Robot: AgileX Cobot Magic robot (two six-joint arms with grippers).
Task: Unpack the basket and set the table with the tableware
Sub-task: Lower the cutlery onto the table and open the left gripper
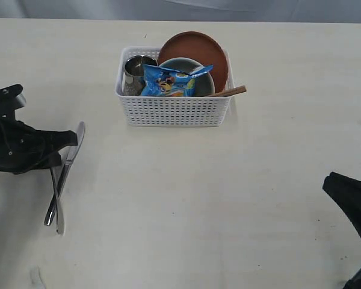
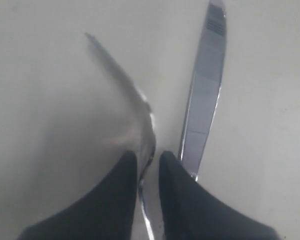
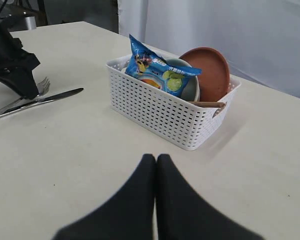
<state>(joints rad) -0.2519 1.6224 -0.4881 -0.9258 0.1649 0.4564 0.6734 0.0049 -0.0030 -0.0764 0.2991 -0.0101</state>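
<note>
1. Sitting at the far middle of the table (image 1: 228, 198), the white basket (image 1: 171, 111) has perforated sides and is loaded.
2. Inside it, a reddish-brown plate (image 1: 195, 48) stands on edge against the back wall. A pale bowl (image 1: 182, 62) leans in front of the plate, and a steel cup (image 1: 135, 67) stands upright in the left corner.
3. A blue crisp bag (image 1: 171, 81) lies across the front of the bowl. It shows a cartoon figure and green lime slices, but the lettering is too small to read.
4. A wooden handle (image 1: 231, 91) pokes out over the basket's right rim. Whether it is a spoon or chopsticks cannot be told.
5. Well to the left of the basket, a fork (image 2: 135, 100) and a knife (image 2: 205, 90) are out on the table. They lie side by side, with their handles crossing at the near end.
6. The left gripper (image 2: 147, 159) is down over them. Its two black fingers are drawn close on the neck of the fork, still closing around it, and the knife lies just beside them.
7. The right gripper (image 3: 156, 160) is at the near right of the table, well apart from the basket. Its fingers are pressed together with nothing between them.
</note>
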